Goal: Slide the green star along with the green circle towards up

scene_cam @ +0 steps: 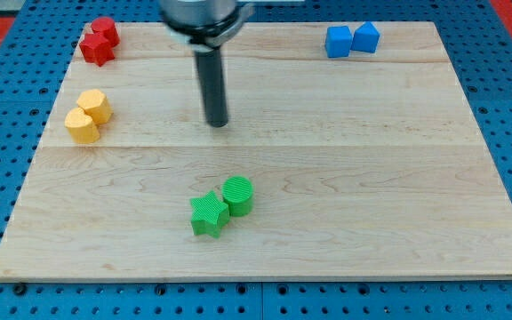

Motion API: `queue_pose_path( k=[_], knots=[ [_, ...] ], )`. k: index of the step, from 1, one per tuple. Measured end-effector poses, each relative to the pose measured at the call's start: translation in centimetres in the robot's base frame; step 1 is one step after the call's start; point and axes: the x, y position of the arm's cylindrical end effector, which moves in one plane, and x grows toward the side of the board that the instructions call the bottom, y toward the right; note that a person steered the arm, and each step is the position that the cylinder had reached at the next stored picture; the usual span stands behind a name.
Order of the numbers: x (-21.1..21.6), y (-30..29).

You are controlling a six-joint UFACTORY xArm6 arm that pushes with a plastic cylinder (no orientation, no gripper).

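Green star and green circle are seen touching near the table's near edge, the circle just right of and beyond the star. No pincer is fitted; my tip is set well beyond them, touching neither.

The green star lies flat on the wooden board, a ridged, many-pointed block in bright green, well below the board's middle and a little toward the view's left of it. The green circle — a short upright cylinder with a ribbed top face — stands touching the star at the star's upper right, so the pair sits as one cluster — both well in from the board's bottom edge.
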Motion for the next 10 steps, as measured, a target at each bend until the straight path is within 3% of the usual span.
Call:
queue_pose_path(
  k=[1,2,3,5,6,7,10],
  knots=[
    [-4.5,5.1],
    [-4.1,6.6],
    [1.6,2.3],
    [17.4,-6.5],
    [22.2,-8.3],
    [22.8,-7.3],
    [14.1,2.1]
  ],
)
